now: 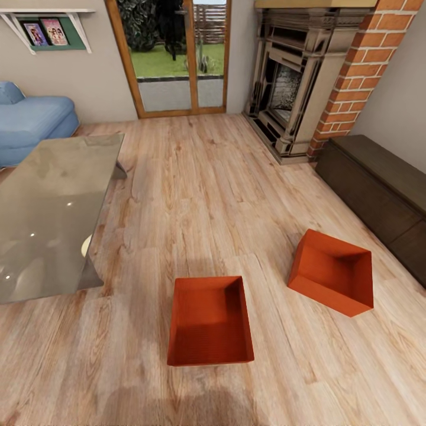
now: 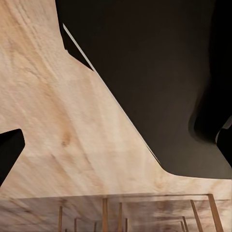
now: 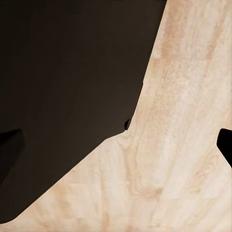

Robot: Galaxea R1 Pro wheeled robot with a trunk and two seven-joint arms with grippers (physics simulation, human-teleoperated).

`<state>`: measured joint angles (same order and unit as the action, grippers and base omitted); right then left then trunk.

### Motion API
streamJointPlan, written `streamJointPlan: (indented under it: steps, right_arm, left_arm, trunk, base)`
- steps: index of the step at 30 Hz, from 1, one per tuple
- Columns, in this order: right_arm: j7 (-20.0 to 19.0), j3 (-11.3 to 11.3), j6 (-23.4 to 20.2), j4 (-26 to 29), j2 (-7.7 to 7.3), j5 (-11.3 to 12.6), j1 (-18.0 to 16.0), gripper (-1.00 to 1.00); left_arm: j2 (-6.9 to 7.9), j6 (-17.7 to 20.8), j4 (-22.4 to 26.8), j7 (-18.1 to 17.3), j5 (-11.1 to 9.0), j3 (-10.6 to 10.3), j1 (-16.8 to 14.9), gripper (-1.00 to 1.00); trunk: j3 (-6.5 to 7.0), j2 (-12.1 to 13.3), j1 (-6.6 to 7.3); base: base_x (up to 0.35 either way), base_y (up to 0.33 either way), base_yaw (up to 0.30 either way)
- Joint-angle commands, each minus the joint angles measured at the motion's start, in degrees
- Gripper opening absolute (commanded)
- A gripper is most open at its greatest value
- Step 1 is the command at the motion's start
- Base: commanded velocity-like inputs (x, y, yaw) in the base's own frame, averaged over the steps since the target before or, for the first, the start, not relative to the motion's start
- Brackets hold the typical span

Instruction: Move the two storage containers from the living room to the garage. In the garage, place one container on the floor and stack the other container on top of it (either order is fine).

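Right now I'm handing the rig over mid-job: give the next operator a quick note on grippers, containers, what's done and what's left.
Grippers: the wrist views show wood floor and dark robot body; whether the fingers are open or shut cannot be told. Nothing is visibly held.
Containers: both are on the living room's wood floor. The near container sits upright straight ahead; the far container is to its right, also upright but turned at an angle, near the dark cabinet.
Done: nothing yet.
Left: pick up both, carry them to the garage, set one down and stack the other on it.
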<state>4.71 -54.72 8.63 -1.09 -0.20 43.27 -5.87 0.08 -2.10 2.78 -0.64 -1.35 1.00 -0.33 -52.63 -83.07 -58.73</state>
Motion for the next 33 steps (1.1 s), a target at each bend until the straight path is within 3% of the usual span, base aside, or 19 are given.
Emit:
streamJointPlan:
  steps: [1, 33]
  right_arm:
    - [0.0, -0.5, 0.2, -0.1, 0.02, 0.4, 0.0, 1.0]
    - [-0.1, -1.2, 0.4, -0.1, -0.05, 0.0, 0.0, 1.0]
  left_arm:
    - [0.0, -0.2, -0.1, -0.1, -0.1, 0.1, 0.0, 1.0]
    - [0.0, -0.2, -0.1, -0.1, -0.1, 0.1, 0.0, 1.0]
  trunk:
    - [-0.03, 0.0, 0.0]
    - [-0.03, 0.0, 0.0]
  base:
    - [0.0, 0.0, 0.0]
    - [0.0, 0.0, 0.0]
